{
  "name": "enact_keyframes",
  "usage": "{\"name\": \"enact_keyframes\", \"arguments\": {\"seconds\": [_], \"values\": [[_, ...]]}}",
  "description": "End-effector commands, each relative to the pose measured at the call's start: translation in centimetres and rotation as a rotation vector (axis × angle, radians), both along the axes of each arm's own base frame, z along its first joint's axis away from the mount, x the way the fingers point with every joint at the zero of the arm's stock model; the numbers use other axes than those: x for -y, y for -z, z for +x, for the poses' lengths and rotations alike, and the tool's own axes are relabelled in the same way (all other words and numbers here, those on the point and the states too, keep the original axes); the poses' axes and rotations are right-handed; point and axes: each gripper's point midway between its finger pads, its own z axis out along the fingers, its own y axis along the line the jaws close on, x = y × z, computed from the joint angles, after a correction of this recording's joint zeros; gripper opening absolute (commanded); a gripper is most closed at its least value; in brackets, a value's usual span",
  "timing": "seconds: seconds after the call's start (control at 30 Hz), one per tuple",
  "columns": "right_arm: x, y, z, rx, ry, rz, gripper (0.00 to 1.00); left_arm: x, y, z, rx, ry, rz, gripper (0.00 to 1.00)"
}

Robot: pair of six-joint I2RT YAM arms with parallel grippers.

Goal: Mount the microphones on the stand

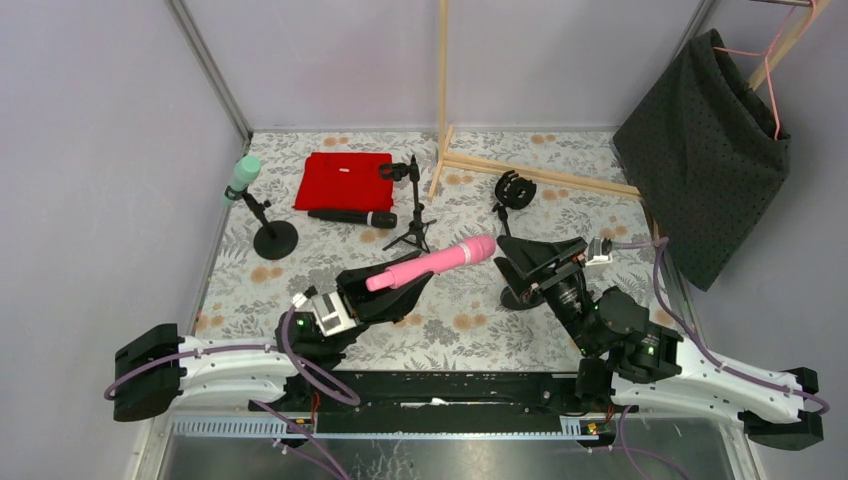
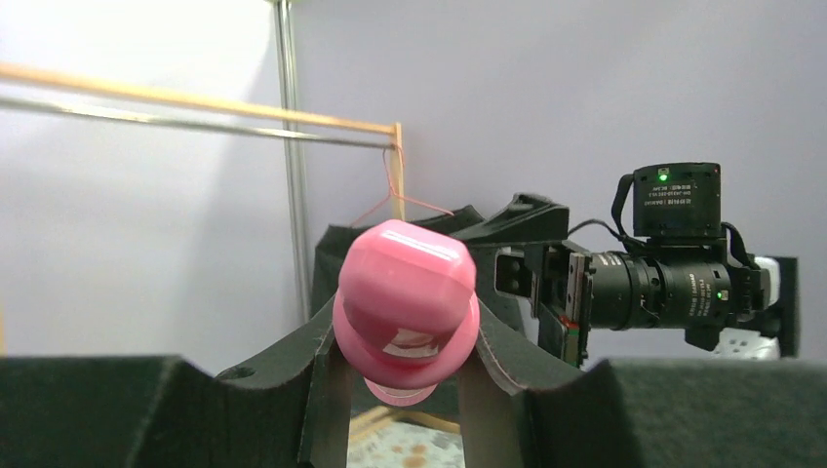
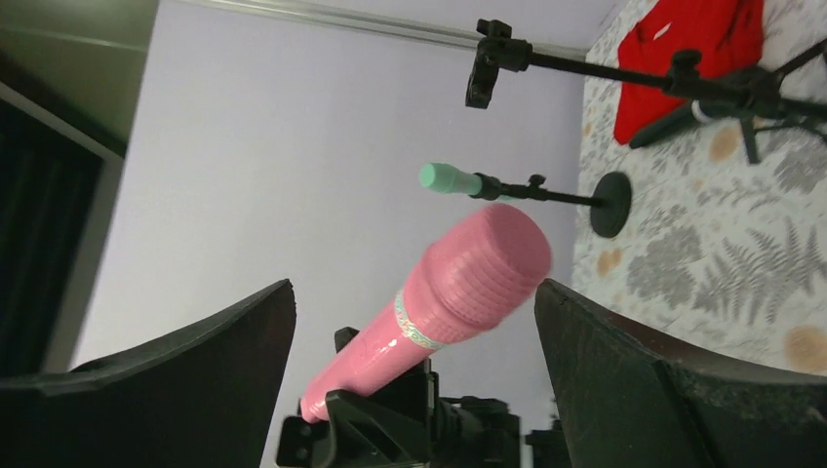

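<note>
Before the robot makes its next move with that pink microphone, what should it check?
1. Left tool grips the pink microphone: ok.
2. Right tool open, not touching it: ok.
3. Empty stand clip free to take it: ok.
4. Green microphone seated on its stand: ok.
5. Black microphone mounted: not ok, it lies by the red cloth.
6. Grip firm enough not to slip: cannot tell.
</note>
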Motion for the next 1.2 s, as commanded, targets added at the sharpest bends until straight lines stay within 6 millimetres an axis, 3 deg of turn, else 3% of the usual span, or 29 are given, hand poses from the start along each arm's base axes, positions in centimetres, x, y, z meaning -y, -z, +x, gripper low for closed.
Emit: {"name": "enact_keyframes", "arguments": {"seconds": [0.0, 0.2, 0.43, 0.57, 0.9, 1.07, 1.17], "values": [[0.0, 0.2, 0.4, -0.160, 0.014, 0.252, 0.98, -1.9, -5.0, -2.4, 0.303, -0.093, -0.095, 0.00], [-2.2, 0.7, 0.2, -0.211, -0.051, 0.340, 0.96, -1.1, -4.8, -2.8, 0.387, -0.126, -0.056, 0.00], [-4.1, -1.7, -0.2, -0.129, -0.129, 0.444, 0.95, -0.2, -4.0, -3.1, 0.420, -0.113, -0.014, 0.00], [-4.5, -1.6, -0.2, -0.120, -0.140, 0.486, 0.91, 0.1, -3.6, -3.3, 0.432, -0.098, 0.003, 0.00], [-4.3, -2.2, 0.0, -0.087, -0.128, 0.525, 0.65, 0.9, -2.3, -3.6, 0.448, -0.077, 0.062, 0.00], [-4.0, -2.5, 0.0, -0.065, -0.122, 0.511, 0.38, 1.0, -1.8, -3.7, 0.446, -0.068, 0.081, 0.00], [-4.1, -2.3, 0.0, -0.070, -0.121, 0.509, 0.15, 1.0, -1.6, -3.6, 0.435, -0.062, 0.089, 0.26]]}}
